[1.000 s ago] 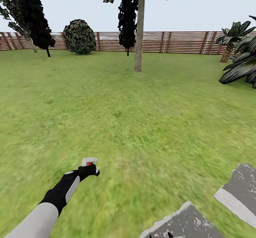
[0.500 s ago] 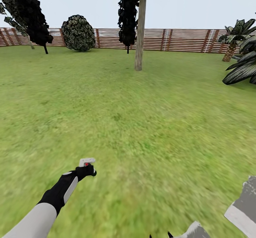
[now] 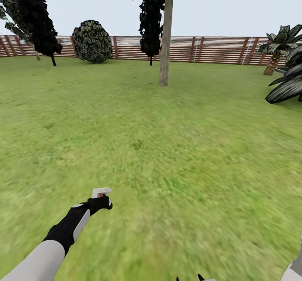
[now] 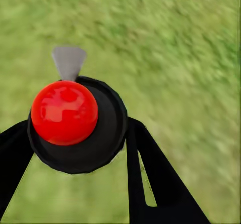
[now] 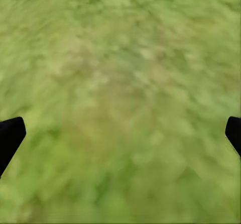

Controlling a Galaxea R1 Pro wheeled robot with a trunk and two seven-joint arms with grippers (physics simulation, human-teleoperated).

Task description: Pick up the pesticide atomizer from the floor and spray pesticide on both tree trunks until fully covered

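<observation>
Holding the pesticide atomizer out ahead of you, your left gripper is clamped on its body, with the light grey trigger head poking up above the black fingers. In the left wrist view the two black fingers press either side of the atomizer's round black top, which carries a shiny red ball, and the grey nozzle points away over the grass.

Your right gripper is spread wide above bare lawn, its fingertips just peeking in at opposite edges of the right wrist view.

One tree trunk stands well ahead of you on the lawn, short of the brown slatted fence. A second tree with dark foliage rises near the fence's far left end, beside a rounded bush. Palms sit by the right edge.
</observation>
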